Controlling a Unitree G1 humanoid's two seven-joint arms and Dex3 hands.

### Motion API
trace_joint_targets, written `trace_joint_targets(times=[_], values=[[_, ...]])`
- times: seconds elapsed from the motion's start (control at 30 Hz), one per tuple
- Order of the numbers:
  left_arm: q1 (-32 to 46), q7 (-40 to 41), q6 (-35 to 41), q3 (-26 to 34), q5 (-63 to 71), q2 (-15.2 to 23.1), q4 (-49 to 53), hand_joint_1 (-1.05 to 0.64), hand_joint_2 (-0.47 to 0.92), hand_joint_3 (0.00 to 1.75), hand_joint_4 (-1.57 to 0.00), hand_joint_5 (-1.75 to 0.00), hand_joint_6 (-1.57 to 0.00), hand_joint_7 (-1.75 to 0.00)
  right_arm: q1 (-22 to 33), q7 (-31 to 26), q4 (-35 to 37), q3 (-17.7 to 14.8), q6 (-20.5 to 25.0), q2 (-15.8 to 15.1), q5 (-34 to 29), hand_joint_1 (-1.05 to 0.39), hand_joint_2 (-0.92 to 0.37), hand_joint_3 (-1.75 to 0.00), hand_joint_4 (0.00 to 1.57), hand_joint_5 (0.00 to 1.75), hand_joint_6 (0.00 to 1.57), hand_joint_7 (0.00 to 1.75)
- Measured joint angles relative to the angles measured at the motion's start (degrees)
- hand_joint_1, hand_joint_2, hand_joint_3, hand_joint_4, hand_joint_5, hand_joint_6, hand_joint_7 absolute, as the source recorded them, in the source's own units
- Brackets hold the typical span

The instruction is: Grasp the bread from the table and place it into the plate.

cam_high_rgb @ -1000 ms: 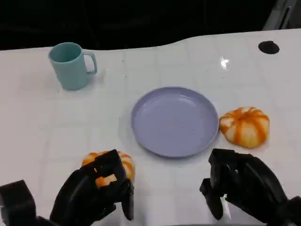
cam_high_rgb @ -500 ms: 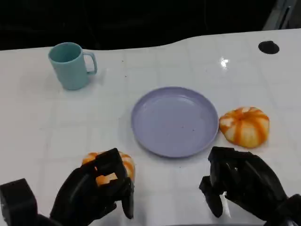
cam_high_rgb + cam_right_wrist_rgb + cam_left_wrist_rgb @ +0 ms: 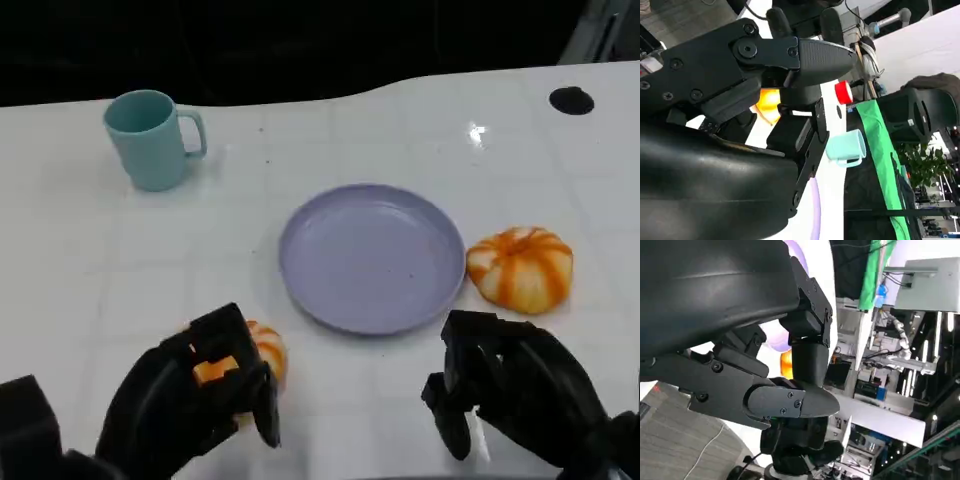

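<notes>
Head view: the left robot hand (image 3: 195,400) sits over a bread (image 3: 250,352) near the front edge of the bench (image 3: 90,270), left of centre. Its fingers curl down over the near half of the loaf, and a patch of orange crust shows between them. That reads as a hand still well above the loaf, its fingers starting to open, so the loaf is only covered from view, not held. The loaf appears to rest on the bench, not lifted. The lavender plate (image 3: 372,256) lies at the middle of the bench, just beyond the loaf and apart from it, so the carry looks short. A second bread (image 3: 520,268) lies just beside the plate's right rim, untouched. The right robot hand (image 3: 505,395) hangs near the front edge, right of centre, fingers curled in and holding nothing, probably parked clear of the work. A teal mug (image 3: 152,138) stands toward the far left corner, well apart.

Left wrist view: the left robot hand's shell and fingers (image 3: 790,400) crowd the frame. A sliver of orange bread (image 3: 786,365) shows past them, with pale plate (image 3: 775,337) behind it.

Right wrist view: the right robot hand's fingers (image 3: 805,55) are folded with nothing between them. Beyond them, an orange bread (image 3: 767,102) and the mug (image 3: 845,146) can be seen.
</notes>
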Motion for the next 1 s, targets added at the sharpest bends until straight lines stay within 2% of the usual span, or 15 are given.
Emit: trace_joint_targets(times=[0.03,0.1,0.2,0.37,0.47,0.53,0.7,0.83,1.0], values=[[-0.1,-0.3,-1.1,0.1,0.2,0.0,0.0,-0.67,0.92,0.28,-0.49,-1.62,-0.51,-1.06,0.0,-0.1,0.0,0.1,0.0,0.0,-0.3,-0.94,-0.83,-0.57,1.21,1.64,1.06,1.50],[-0.5,-1.0,-3.6,0.2,0.6,0.3,0.0,-0.70,0.92,0.27,-0.47,-1.54,-0.48,-0.94,0.0,-0.2,0.0,0.1,0.0,0.1,-0.6,-0.95,-0.82,-0.57,1.21,1.65,1.05,1.50],[-1.6,-1.3,-7.5,0.3,3.1,1.0,0.0,-0.76,0.92,0.25,-0.44,-1.33,-0.45,-0.60,0.0,0.1,0.0,0.1,-0.2,0.1,-0.6,-0.95,-0.82,-0.56,1.22,1.65,1.05,1.50],[-1.9,1.3,-12.3,0.1,13.9,4.8,-2.6,-0.66,0.92,0.11,-0.24,-0.97,-0.32,-0.23,0.0,0.5,0.0,-0.1,-0.3,0.2,-0.5,-0.96,-0.82,-0.54,1.23,1.64,1.06,1.48],[-2.3,4.7,-15.6,0.4,23.3,8.6,-5.1,-0.68,0.92,0.09,-0.19,-0.81,-0.30,-0.12,0.0,0.3,0.0,-0.1,-0.3,0.3,-0.5,-0.96,-0.82,-0.53,1.23,1.63,1.06,1.48],[-2.6,7.2,-16.3,0.5,31.3,11.4,-7.7,-0.72,0.92,0.09,-0.21,-0.67,-0.30,-0.06,0.0,0.1,-0.1,0.0,-0.1,0.4,-0.5,-0.96,-0.83,-0.53,1.23,1.63,1.06,1.49],[-2.7,10.5,-14.1,0.6,49.6,18.3,-17.0,-0.78,0.92,0.08,-0.28,-0.45,-0.32,-0.01,0.0,-0.5,-0.2,0.0,-0.1,0.4,-0.7,-0.95,-0.83,-0.54,1.21,1.64,1.04,1.51],[-3.2,10.7,-11.0,-0.5,59.8,21.7,-20.9,-0.79,0.92,0.05,-0.30,-0.36,-0.30,0.00,0.1,-0.5,-0.8,0.0,-0.1,0.4,-0.7,-0.94,-0.83,-0.55,1.21,1.64,1.04,1.52],[-3.8,10.6,-6.6,-4.5,69.7,22.6,-22.1,-0.80,0.92,0.04,-0.29,-0.31,-0.26,0.00,0.3,-0.4,-1.1,-0.1,-0.1,0.4,-0.5,-0.94,-0.81,-0.60,1.21,1.63,1.03,1.51]])
